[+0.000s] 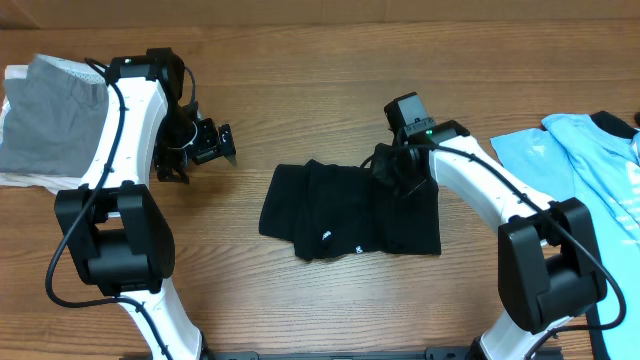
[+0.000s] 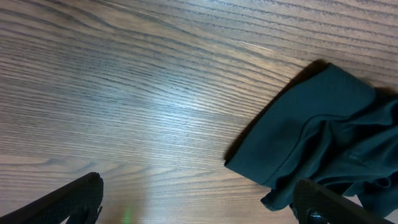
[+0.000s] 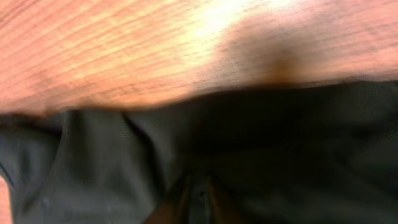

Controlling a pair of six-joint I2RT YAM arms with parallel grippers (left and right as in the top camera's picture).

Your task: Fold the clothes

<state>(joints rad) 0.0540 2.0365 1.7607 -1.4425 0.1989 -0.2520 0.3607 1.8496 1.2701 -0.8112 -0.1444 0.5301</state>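
Observation:
The black shirt (image 1: 345, 212) lies bunched and partly folded at the table's middle, with a small white print on its front part. My right gripper (image 1: 392, 168) sits on the shirt's upper right part. In the right wrist view its fingers (image 3: 196, 199) are pressed together in the dark cloth (image 3: 280, 143). My left gripper (image 1: 207, 146) is open and empty over bare wood, left of the shirt. In the left wrist view its fingers (image 2: 199, 205) are wide apart, and the shirt's left edge (image 2: 311, 137) lies to the right. A light blue, black-trimmed shirt (image 1: 590, 165) lies at the far right.
A folded grey garment (image 1: 50, 125) lies on something white at the far left edge. The wooden table (image 1: 300, 80) shows bare between the left gripper and the black shirt. Both arm bases stand at the front edge.

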